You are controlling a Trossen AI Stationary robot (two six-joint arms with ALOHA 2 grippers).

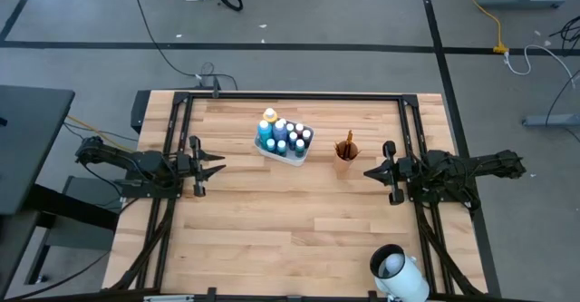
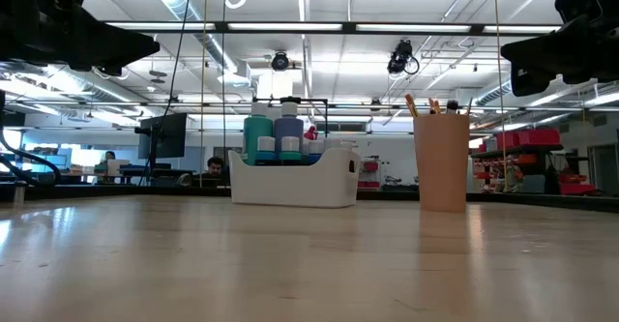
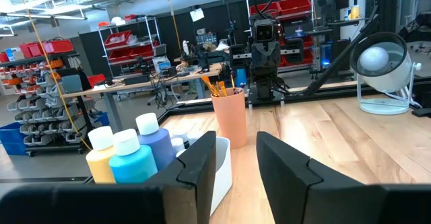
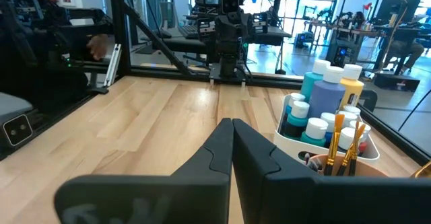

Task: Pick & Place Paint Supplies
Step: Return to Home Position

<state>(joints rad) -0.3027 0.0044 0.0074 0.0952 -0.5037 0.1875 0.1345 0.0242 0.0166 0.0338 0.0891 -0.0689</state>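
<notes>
Dark fingers of the left pincer fill the foreground of its own wrist view, and they stand apart with a clear gap between them. That pincer hangs above the left side of the wooden surface, touching nothing and pointing right towards the middle. The right pincer faces it from the right side. Its two fingers are pressed together with nothing between them, and it too is raised off the boards.

Between the two arms, towards the far side, sits the white tray, turned slightly askew in the high view. The paint bottles stand upright and packed close inside it. They are teal, blue and yellow with white caps, the taller ones at one end and the smaller dark-teal ones at the other.

Just right of the tray, apart from it, stands the orange-brown cup. The paintbrushes lean inside it, their tips poking above the rim. The cup is nearer the right pincer than the left, but not touching it.

At the near right corner of the surface sits a white lamp.
</notes>
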